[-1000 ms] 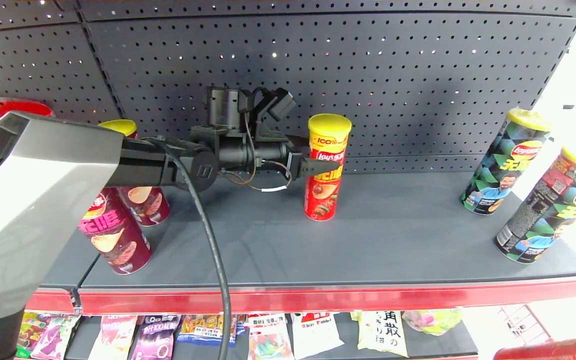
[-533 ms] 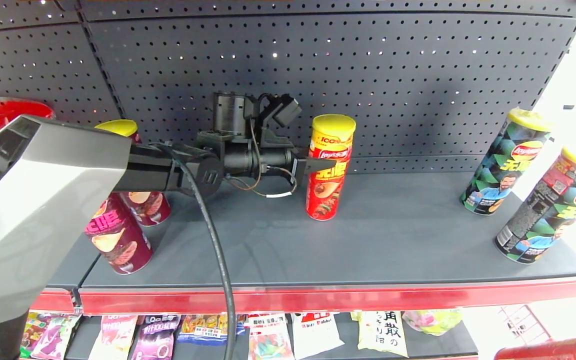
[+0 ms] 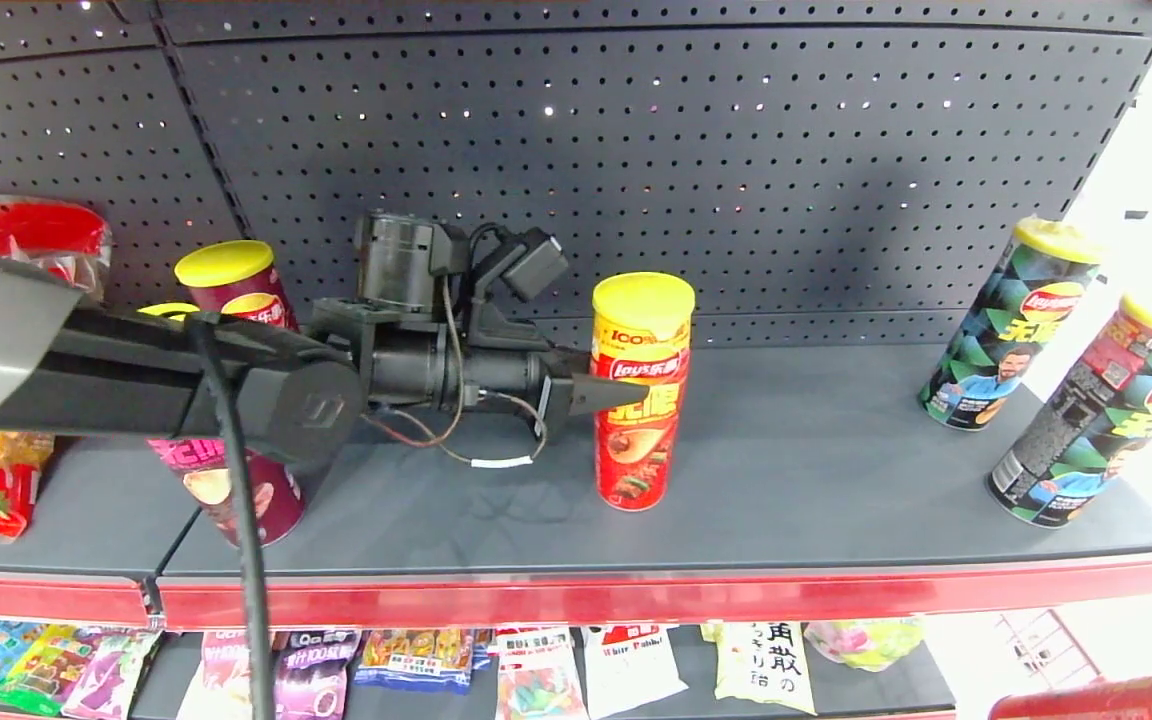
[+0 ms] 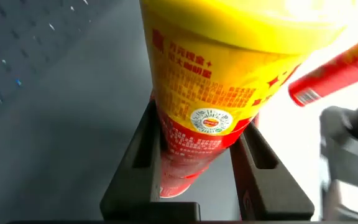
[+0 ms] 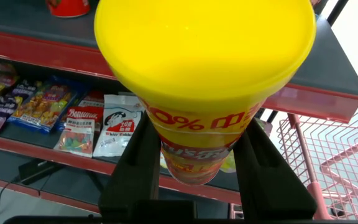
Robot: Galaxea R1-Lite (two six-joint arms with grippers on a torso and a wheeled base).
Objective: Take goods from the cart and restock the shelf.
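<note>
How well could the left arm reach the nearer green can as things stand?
Probably not yet: the left gripper is shut on the red can. The shelf between that and the green can is bare, so the way looks free once it lets go.

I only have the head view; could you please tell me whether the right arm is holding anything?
Observer: Yes, the right tool is shut on a second yellow-lidded chip can.
Operator: Where is it, please?
Observer: Out in front of the shelf's red front edge, with a pink wire cart beside it.
Operator: Does the left tool have both fingers on its can?
Observer: Yes, a finger presses each side of the red chip can.
</note>
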